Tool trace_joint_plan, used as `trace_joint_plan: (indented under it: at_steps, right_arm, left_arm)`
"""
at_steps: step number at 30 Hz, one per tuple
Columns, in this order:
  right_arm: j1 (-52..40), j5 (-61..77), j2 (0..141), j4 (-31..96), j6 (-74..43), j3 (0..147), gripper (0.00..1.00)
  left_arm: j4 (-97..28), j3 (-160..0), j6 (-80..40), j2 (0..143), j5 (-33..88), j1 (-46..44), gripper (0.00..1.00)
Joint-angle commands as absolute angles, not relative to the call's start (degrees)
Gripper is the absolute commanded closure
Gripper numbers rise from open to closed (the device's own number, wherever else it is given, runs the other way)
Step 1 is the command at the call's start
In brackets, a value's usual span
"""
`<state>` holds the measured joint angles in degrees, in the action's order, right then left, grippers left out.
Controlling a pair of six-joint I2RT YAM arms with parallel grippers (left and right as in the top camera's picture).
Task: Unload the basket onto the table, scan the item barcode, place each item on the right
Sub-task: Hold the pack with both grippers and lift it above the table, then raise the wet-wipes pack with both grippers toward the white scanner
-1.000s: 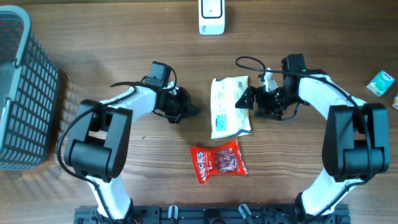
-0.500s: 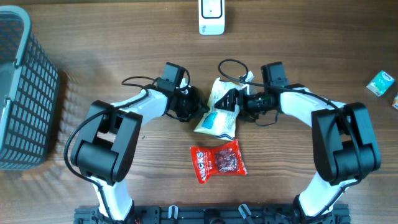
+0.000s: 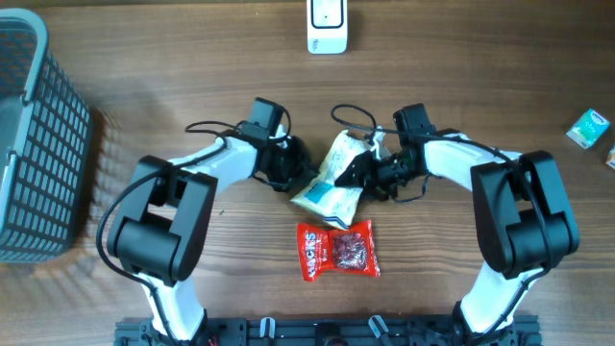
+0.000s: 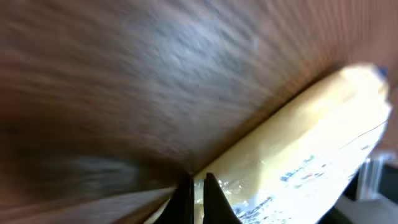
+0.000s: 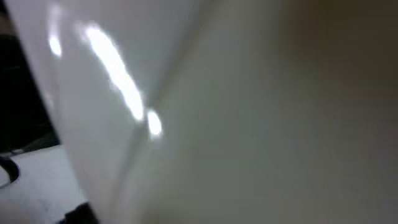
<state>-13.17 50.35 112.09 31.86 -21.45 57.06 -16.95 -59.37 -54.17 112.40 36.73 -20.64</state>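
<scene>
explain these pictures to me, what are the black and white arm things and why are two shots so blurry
These are two robot arms at a wooden table. The sharp picture comes from a fixed camera overhead; the blurry ones come from a camera on each wrist. On the table lie a white packet, a red snack bag, a grey basket, a white device and a small teal box. The left gripper is shut, its tips at the packet's edge. The right gripper is at the packet from the other side; its camera shows only white wrapper, so I cannot tell whether it grips.
</scene>
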Motion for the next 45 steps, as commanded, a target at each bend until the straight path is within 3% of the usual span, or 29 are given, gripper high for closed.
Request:
trace_joint_plan:
  at_steps: [1,3,5,8,10,11,13,14,18,21,24,33,36,39,40,41,45]
  right_arm:
    - [-12.64,36.34,115.11,39.22,-12.56,61.01,0.57]
    - [-12.73,35.2,115.11,41.78,-10.02,63.31,0.82]
    - [-12.73,36.86,115.11,43.13,-9.76,65.17,0.96]
    - [-12.73,43.31,115.11,42.98,-8.93,66.39,0.96]
    - [-12.73,47.18,115.07,42.7,-8.82,66.52,0.96]
    - [-12.71,49.04,115.07,42.7,-7.92,66.52,0.96]
    - [-12.71,51.66,115.07,42.7,-7.4,66.52,0.96]
    - [-12.71,52.69,115.07,42.68,-7.44,66.54,0.96]
    - [-12.71,57.8,115.07,42.48,-7.2,66.57,0.96]
    - [-12.34,61.32,115.07,43.29,-5.45,67.44,0.96]
    - [-11.73,66.13,115.07,43.51,-4.51,68.45,0.96]
    - [-12.56,70.57,115.07,43.79,-4.6,68.58,0.96]
    - [-13.89,70.43,115.07,43.72,-4.64,68.58,0.96]
    - [-14.63,68.97,115.07,43.72,-4.71,68.58,0.94]
    - [-14.61,67.61,115.07,43.77,-4.75,68.58,0.9]
    - [-14.59,65.67,115.07,43.86,-5.39,68.58,0.8]
    - [-14.57,56.58,114.83,44.93,-8.01,68.64,0.51]
  left_arm:
    - [-15.94,-59.05,-51.22,111.72,40.29,-18.55,0.96]
    - [-14.33,-59.16,-49.67,110.67,41.95,-18.35,0.96]
    - [-13.61,-59.24,-49.65,108.73,41.98,-18.35,0.96]
    - [-13.45,-59.27,-49.6,105.51,42.3,-18.06,0.96]
    - [-13.1,-59.27,-48.16,103.9,45.06,-17.61,0.9]
    - [-12.64,-59.27,-46.83,103.04,47.53,-17.12,0.81]
    - [-12.36,-59.27,-46.22,101.89,49.98,-16.14,0.4]
    - [-12.43,-59.27,-46.22,101.65,49.95,-15.84,0.26]
    - [-15.51,-59.24,-43.07,101.62,47.29,-15.64,0.15]
    - [-20.99,-59.24,-39.35,101.62,40.45,-15.53,0.12]
    - [-22.11,-59.24,-37.69,101.62,41.89,-15.53,0.09]
    - [-20.99,-59.24,-36.38,101.62,50.98,-17.26,0.14]
    - [-20.32,-59.24,-36.4,101.62,51.0,-17.91,0.32]
    - [-20.21,-59.24,-36.4,101.62,51.0,-17.89,0.61]
    - [-20.18,-59.24,-36.42,101.62,51.0,-17.89,0.78]
    - [-20.21,-59.24,-36.42,101.62,51.0,-17.89,0.94]
    - [-20.14,-59.24,-36.71,101.62,51.03,-17.69,0.96]
